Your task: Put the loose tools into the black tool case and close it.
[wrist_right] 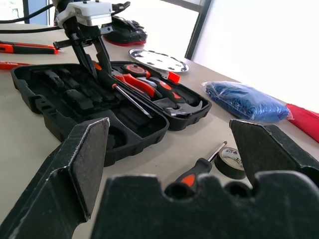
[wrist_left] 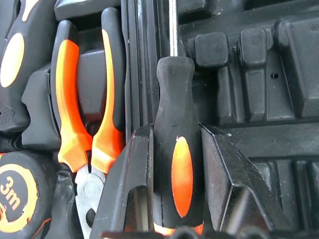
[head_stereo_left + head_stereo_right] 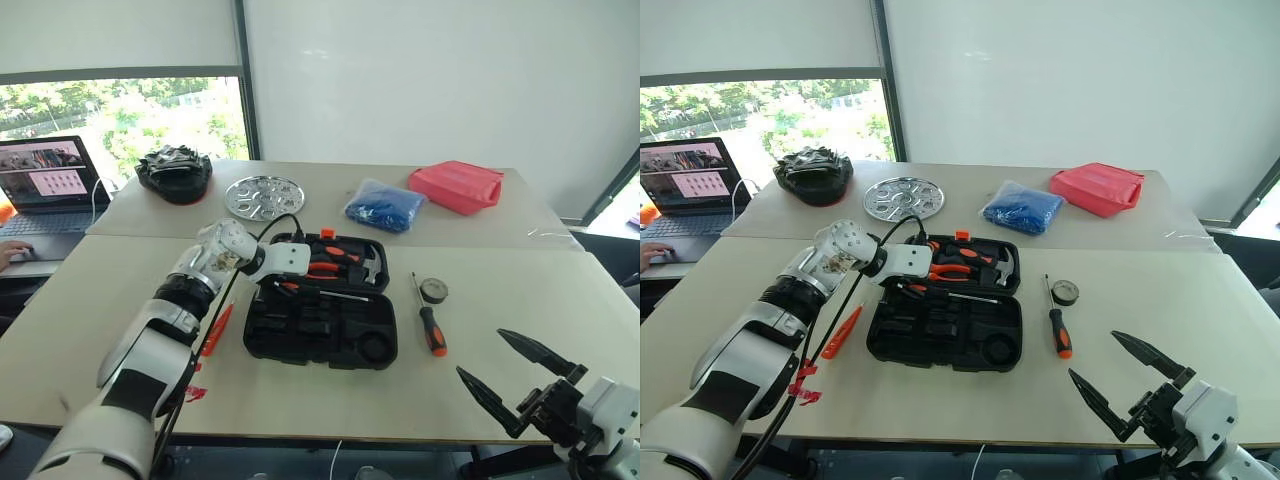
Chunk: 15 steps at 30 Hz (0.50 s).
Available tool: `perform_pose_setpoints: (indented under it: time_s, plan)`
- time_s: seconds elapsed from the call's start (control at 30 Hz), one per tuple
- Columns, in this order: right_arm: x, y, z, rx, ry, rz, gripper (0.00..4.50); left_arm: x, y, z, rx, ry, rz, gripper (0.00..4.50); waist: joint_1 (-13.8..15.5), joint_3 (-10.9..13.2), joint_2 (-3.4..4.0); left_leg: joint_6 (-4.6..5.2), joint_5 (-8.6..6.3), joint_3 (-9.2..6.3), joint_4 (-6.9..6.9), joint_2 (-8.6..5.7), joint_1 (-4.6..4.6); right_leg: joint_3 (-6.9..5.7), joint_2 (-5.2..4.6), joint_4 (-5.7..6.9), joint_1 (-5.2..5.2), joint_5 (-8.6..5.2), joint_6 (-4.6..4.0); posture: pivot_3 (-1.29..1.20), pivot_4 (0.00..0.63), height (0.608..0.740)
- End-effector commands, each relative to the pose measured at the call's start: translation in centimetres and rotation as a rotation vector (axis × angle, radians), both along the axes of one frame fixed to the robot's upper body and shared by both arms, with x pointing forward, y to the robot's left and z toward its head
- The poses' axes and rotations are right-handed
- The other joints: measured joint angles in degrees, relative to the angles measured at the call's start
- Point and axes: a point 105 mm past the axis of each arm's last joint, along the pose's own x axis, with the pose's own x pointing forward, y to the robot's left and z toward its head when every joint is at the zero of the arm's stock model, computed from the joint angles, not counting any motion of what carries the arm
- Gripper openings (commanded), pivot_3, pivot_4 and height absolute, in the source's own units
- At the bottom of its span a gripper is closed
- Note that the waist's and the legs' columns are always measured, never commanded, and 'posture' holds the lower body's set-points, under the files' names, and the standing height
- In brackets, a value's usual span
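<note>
So the left gripper [image 2: 174, 164] has its jaws pinched on the handle of one orange-and-black screwdriver [image 2: 175, 149], holding it right over the open black tool case [image 3: 320, 335]. The handle sits between the jaws and the shaft runs straight away from them, along the ridge between the case's two halves, so the long axis already lines up with the gripper's own pointing direction; the next move is probably just a matter of easing it into the right recess. The right gripper [image 3: 520, 385] hangs well off to the side near the table [image 3: 560, 300] edge, jaws spread wide and holding nothing. It's the nearer arm to the second screwdriver [image 3: 429, 322] and the tape roll [image 3: 433, 290], both lying loose on the table just to the right of the case. The utility knife [image 3: 841, 332] sits left of the case. Readable text: "3m" on the tape measure [image 2: 12, 196] seated in the case next to the pliers [image 2: 84, 124].
</note>
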Motion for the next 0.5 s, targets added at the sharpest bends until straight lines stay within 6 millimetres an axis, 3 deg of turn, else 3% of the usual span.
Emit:
perform_pose_setpoints:
  time_s: [0.03,0.3,0.5]
  plan:
    - [-0.3,0.2,0.7,-0.008,-0.049,-0.002,4.50,-0.5,0.3,0.6,-0.037,0.016,0.007,0.86,0.02,0.00,0.01,0.00,0.00,0.00,0.00,0.00,0.00,0.00,0.00,-0.01,0.01,0.00,0.00,0.00,0.150,0.740]
    - [-0.1,0.6,0.4,-0.009,-0.039,0.006,4.50,-1.0,1.5,-0.3,0.001,0.034,0.057,0.86,0.36,0.00,0.02,0.00,0.00,0.00,0.00,0.00,-0.01,-0.01,-0.02,-0.01,0.03,0.00,0.01,0.00,0.150,0.740]
    - [0.0,0.9,0.7,-0.007,-0.040,0.016,4.50,-0.4,0.8,-0.2,-0.060,0.031,0.107,0.86,0.75,0.00,0.02,0.00,0.00,0.00,0.01,0.00,0.01,-0.01,-0.02,0.01,0.03,0.00,0.01,0.00,0.150,0.740]
